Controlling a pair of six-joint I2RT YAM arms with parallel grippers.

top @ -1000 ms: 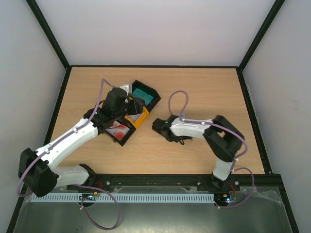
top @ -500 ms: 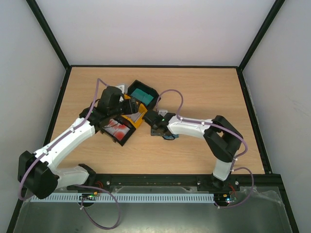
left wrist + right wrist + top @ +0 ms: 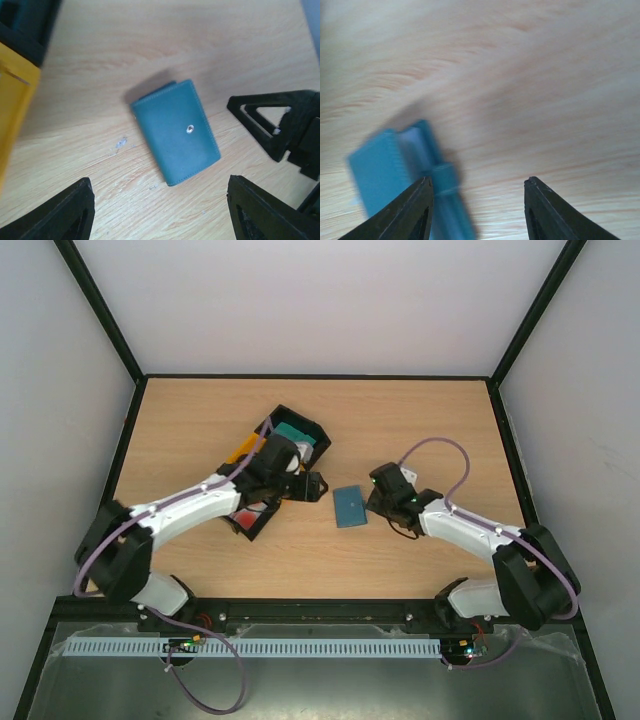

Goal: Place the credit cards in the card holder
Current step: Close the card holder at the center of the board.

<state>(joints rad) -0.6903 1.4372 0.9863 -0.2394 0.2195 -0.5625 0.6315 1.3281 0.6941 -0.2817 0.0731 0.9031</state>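
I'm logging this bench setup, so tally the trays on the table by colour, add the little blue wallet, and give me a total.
Black trays: 2
Yellow trays: 1
Card holders: 1
Total: 4

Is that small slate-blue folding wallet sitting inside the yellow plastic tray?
No, the slate-blue folding wallet lies closed on the bare wooden table, apart from the yellow tray.

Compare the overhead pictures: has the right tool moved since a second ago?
Yes. The right tool has drawn back rightward, away from the black tray, leaving the card holder uncovered.
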